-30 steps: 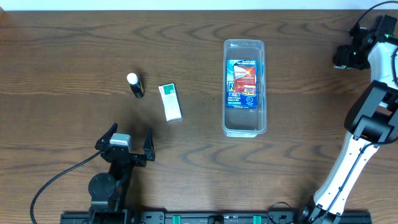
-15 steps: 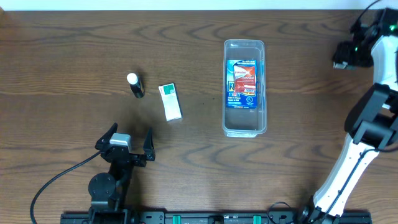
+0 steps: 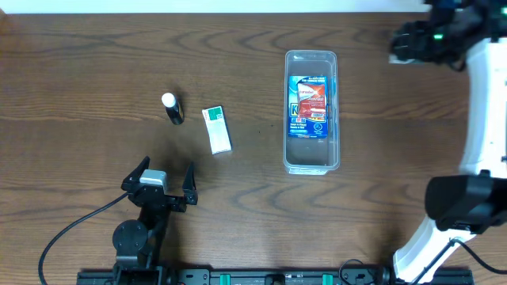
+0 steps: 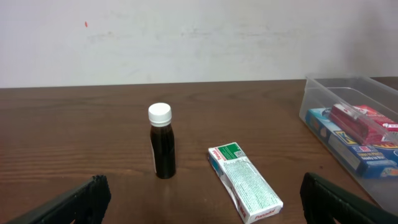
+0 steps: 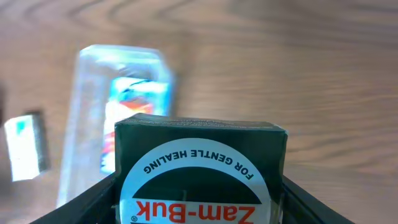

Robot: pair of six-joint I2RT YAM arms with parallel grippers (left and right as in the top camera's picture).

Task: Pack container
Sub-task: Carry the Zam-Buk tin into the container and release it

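Left tool (image 3: 166, 169): jaws spread, empty, well above the bench (image 3: 79, 95).
Right tool (image 5: 199, 200): clamps a green box (image 5: 199, 140), seemingly beyond the container (image 3: 311, 163).

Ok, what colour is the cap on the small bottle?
White cap on a dark bottle; left wrist view shows it best.

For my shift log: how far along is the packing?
Done: a blue printed box lies in the clear container. In hand: the right gripper holds a Zam-Buk box. Remaining: the white-capped bottle and green-white packet sit on the table; left gripper open.
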